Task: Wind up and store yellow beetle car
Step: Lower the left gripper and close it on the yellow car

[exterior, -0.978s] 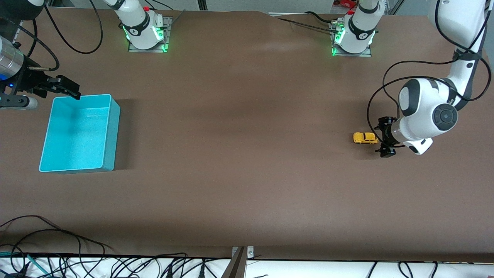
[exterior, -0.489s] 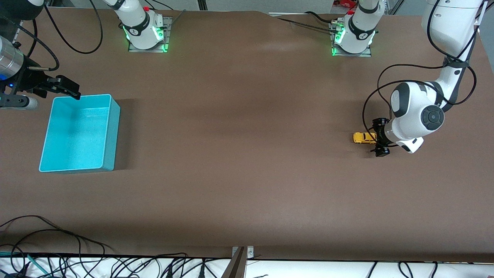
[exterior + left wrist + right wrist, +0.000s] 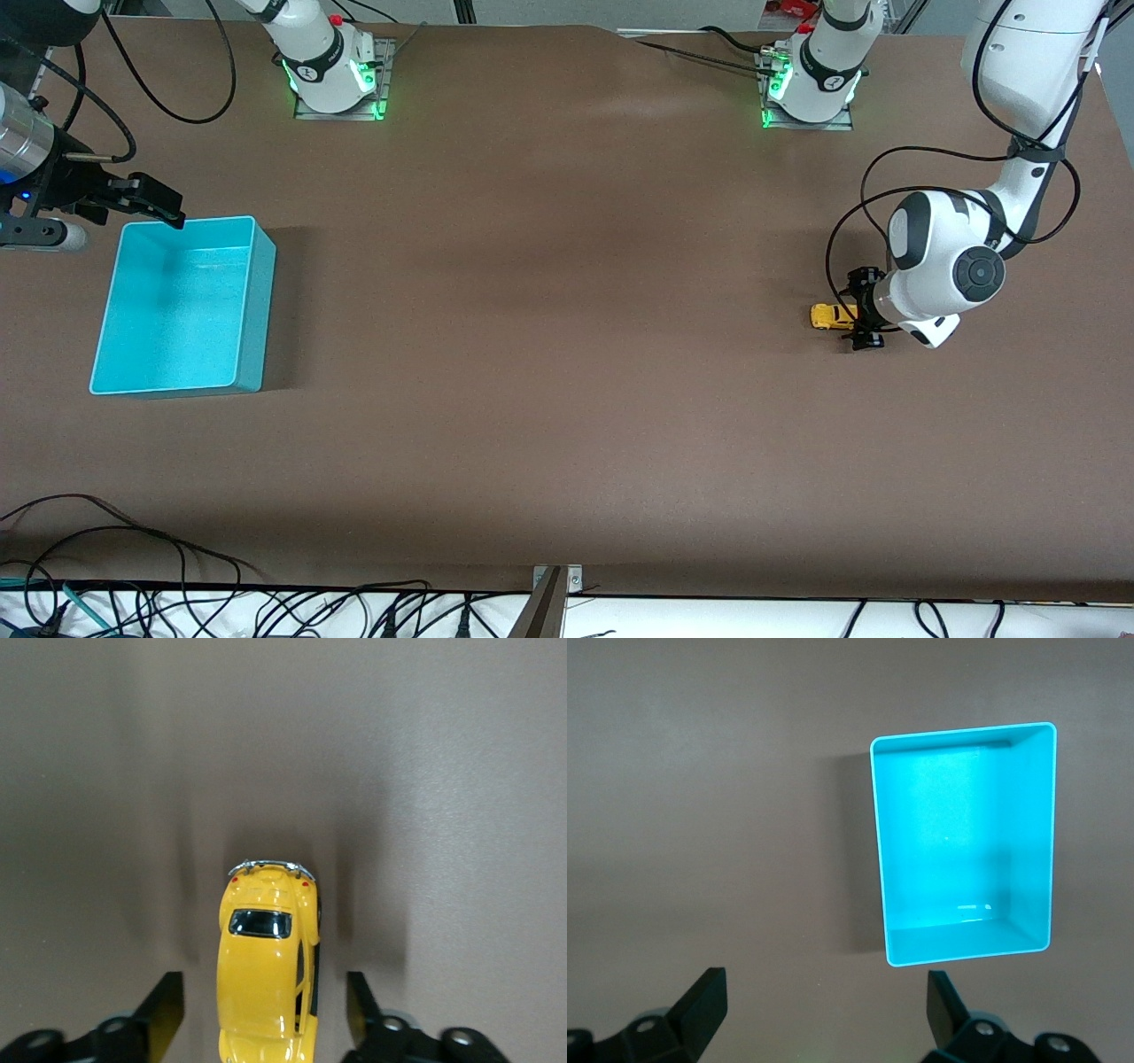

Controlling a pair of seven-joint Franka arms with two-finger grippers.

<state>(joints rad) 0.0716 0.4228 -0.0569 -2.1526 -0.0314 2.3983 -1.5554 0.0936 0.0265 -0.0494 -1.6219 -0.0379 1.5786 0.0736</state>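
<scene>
The yellow beetle car [image 3: 830, 316] stands on the brown table toward the left arm's end. My left gripper [image 3: 858, 310] is open, low at the table, with one finger on each side of the car's end. In the left wrist view the car [image 3: 266, 970] lies between the two fingers [image 3: 166, 1010] with gaps on both sides. The turquoise bin [image 3: 182, 306] stands empty at the right arm's end; it also shows in the right wrist view [image 3: 966, 846]. My right gripper [image 3: 146, 202] waits open in the air beside the bin's corner.
The two arm bases [image 3: 332, 66] stand at the table's edge farthest from the front camera. Cables [image 3: 177, 611] lie along the edge nearest that camera. Bare brown table [image 3: 549, 337] lies between the car and the bin.
My left gripper has moved toward the car, and its open fingers now stand on both sides of the car's end. The car, the bin and the right arm have not moved.
</scene>
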